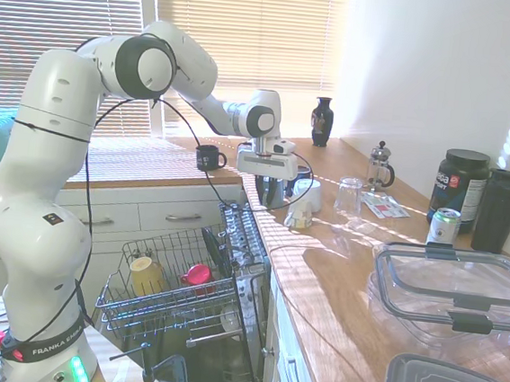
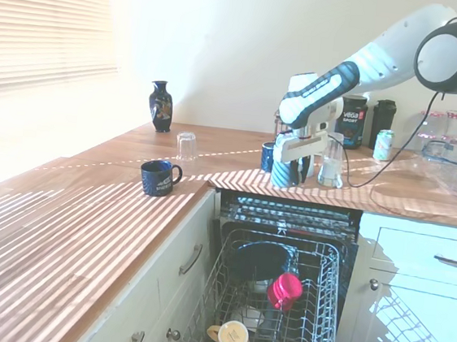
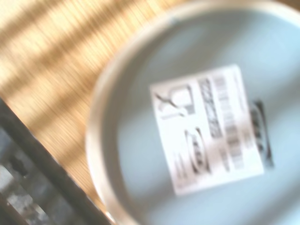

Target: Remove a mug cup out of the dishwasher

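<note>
The mug cup [image 1: 270, 195] [image 2: 284, 169] is small and dark blue-grey. It stands at counter height on the wooden worktop, just behind the dishwasher's edge. My gripper [image 1: 269, 191] [image 2: 291, 171] points straight down with its fingers closed on the mug's sides. The dishwasher [image 1: 180, 310] [image 2: 318, 254] stands open below, its grey wire rack pulled out. The blurred wrist view shows a round pale blue-grey base with a white barcode label [image 3: 211, 126] over striped wood; I cannot tell which vessel it belongs to.
In the rack lie a yellow mug [image 1: 146, 275] [image 2: 233, 339] and a red-pink cup [image 1: 197, 274] [image 2: 285, 290]. Another dark printed mug [image 1: 209, 158] [image 2: 160, 177] stands on the counter. A pale upturned bowl [image 1: 309, 193], glasses [image 1: 349, 196] [image 2: 330, 161], a vase [image 1: 322, 121] [image 2: 160, 105] and plastic containers [image 1: 454, 282] crowd the counter.
</note>
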Motion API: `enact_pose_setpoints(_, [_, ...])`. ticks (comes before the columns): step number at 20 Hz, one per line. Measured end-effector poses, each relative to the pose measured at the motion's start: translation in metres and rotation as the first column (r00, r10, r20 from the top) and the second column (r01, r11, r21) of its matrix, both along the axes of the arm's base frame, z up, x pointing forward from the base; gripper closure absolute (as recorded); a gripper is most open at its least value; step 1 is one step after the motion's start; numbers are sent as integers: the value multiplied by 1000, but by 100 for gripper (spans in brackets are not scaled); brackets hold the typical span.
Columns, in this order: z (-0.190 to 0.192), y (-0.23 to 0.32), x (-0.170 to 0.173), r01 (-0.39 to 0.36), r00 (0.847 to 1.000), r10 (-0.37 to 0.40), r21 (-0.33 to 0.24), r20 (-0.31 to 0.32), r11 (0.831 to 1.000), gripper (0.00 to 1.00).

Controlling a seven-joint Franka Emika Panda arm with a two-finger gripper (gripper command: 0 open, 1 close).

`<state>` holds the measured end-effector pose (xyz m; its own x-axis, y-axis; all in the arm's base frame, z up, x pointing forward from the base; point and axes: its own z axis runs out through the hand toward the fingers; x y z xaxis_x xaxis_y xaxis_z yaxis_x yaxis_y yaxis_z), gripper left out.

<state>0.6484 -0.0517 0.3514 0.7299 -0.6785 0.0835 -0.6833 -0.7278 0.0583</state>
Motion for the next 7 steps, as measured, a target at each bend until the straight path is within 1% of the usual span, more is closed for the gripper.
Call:
enact_pose_setpoints(5, [19,8,-33,-12,999,12,8,39,1000,0])
enact_pose_setpoints(7, [25,14,-52,-19,999,19,16,36,1000,0])
